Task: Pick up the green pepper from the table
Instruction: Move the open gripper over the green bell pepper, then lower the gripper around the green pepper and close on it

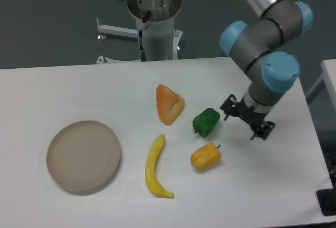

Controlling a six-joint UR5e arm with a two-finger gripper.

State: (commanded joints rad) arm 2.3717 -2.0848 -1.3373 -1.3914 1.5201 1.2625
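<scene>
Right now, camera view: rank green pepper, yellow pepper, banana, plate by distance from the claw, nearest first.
From the claw:
1. Green pepper, just to its image-left.
2. Yellow pepper, below-left, nearer the table's front edge.
3. Banana, farther left, front centre.
4. Plate, far left side of the table.

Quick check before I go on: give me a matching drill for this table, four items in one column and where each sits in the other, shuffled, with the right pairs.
Things:
1. green pepper
2. yellow pepper
3. banana
4. plate

Places:
A. far left of the table, alone
B. just in front of the green pepper, nearer the camera
C. beside the gripper, right of the orange piece
D. between the plate and the yellow pepper, lying lengthwise

Pairs: 1-C, 2-B, 3-D, 4-A
</scene>
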